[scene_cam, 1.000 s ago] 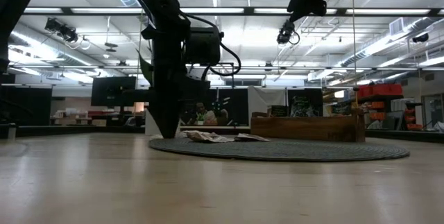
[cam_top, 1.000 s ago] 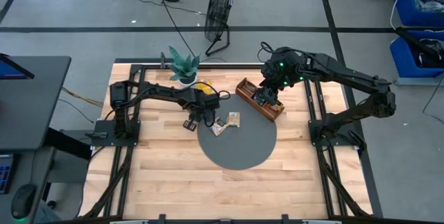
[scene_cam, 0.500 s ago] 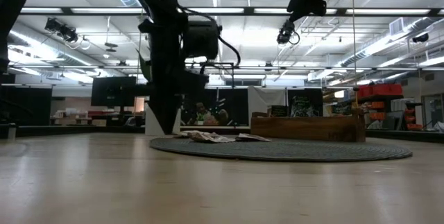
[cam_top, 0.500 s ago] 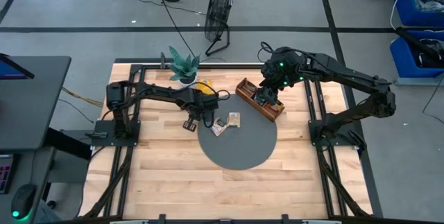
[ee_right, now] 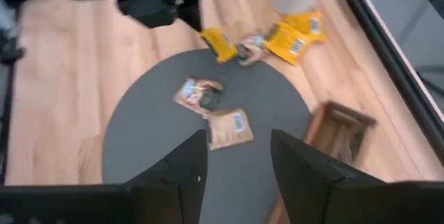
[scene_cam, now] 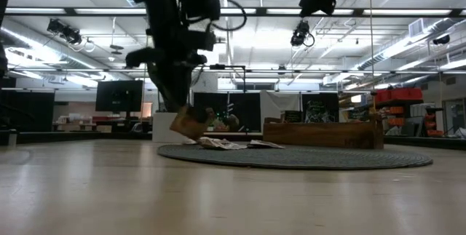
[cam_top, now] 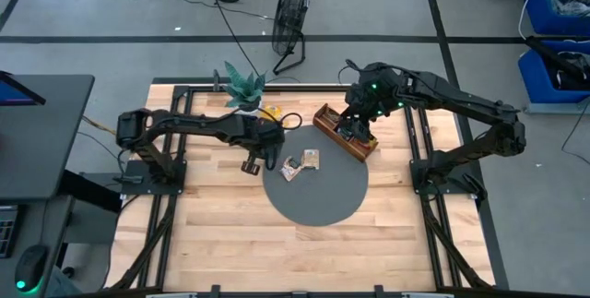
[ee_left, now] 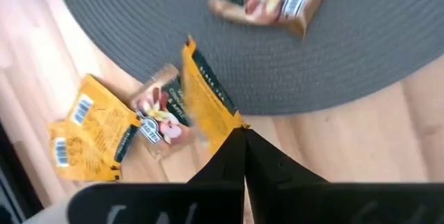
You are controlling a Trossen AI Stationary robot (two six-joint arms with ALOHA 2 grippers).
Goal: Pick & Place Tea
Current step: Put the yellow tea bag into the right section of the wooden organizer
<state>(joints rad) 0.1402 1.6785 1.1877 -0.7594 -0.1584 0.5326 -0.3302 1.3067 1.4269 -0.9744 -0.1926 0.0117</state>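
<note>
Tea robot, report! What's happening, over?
Left gripper shut on yellow tea packet, lifted. Right gripper open above tray. Nothing blocking.

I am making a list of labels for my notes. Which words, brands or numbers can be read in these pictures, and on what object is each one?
None can be read.
Yellow packet: barcode stripes, printing too blurred.
Packet held by left gripper: dark edge lettering, blurred.
Packets on the mat: print too small.
Room signs behind the tray: illegible.
</note>
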